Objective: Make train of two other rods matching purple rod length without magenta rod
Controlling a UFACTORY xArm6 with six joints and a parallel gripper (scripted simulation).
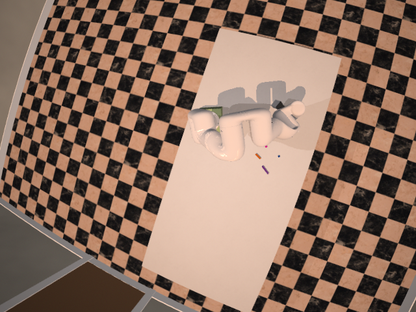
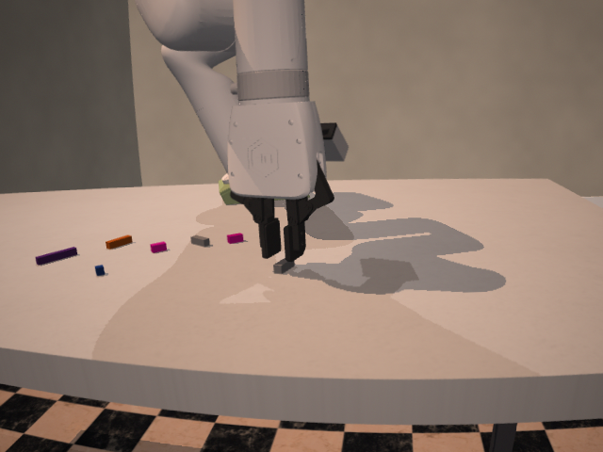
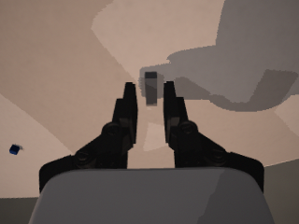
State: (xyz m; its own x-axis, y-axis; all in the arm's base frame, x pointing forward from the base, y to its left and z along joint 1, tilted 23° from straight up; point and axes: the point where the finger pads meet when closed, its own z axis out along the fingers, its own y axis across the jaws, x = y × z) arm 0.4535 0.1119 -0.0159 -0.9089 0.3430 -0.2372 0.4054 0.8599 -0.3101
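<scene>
Warm light whitens the arm [image 1: 231, 141] from above; hard-edged grey shadows spread right across the table [image 1: 214, 214] [image 2: 194, 335], its far left wall [image 2: 63, 97] dim

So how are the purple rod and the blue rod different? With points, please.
The purple rod [image 1: 265, 169] [image 2: 56, 255] is long, while the blue rod [image 1: 279, 156] [image 2: 99, 270] [image 3: 14, 149] is short and stubby. The purple rod is purple; the blue rod is blue. Both lie on the table [image 1: 218, 218] [image 2: 301, 340], away from the hand [image 2: 282, 255] [image 3: 149, 85].

Hexagonal emblem [image 2: 263, 157], its marks illegible, on the tool [image 2: 281, 256] [image 3: 149, 95].
</scene>
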